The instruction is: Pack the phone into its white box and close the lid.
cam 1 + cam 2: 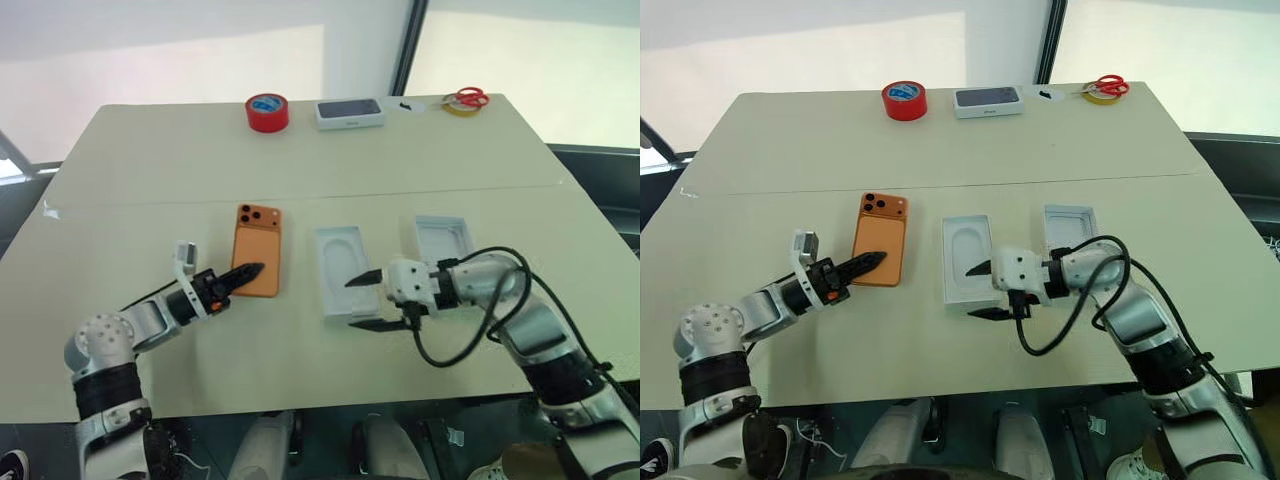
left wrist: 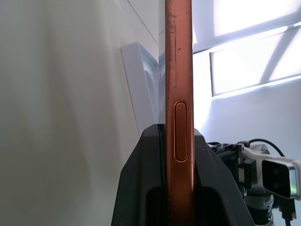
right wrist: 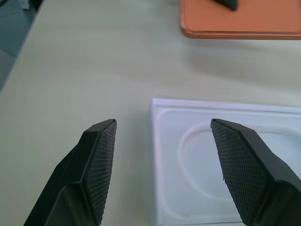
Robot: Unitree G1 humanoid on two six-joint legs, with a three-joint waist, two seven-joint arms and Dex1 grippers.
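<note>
Phone [image 1: 258,264], orange and back-up, clamped at its left long edge between the fingers of the left gripper [image 1: 243,274], just left of a white tray with an oval recess [image 1: 341,268]; right gripper [image 1: 367,301] spread wide and empty over that tray's near end. Step in hand, by judgement: carrying the phone; next, a lift across and a level lowering into the box. Second white tray [image 1: 444,239] partly hidden behind the right arm; which piece is base or lid, hard to tell.
</note>
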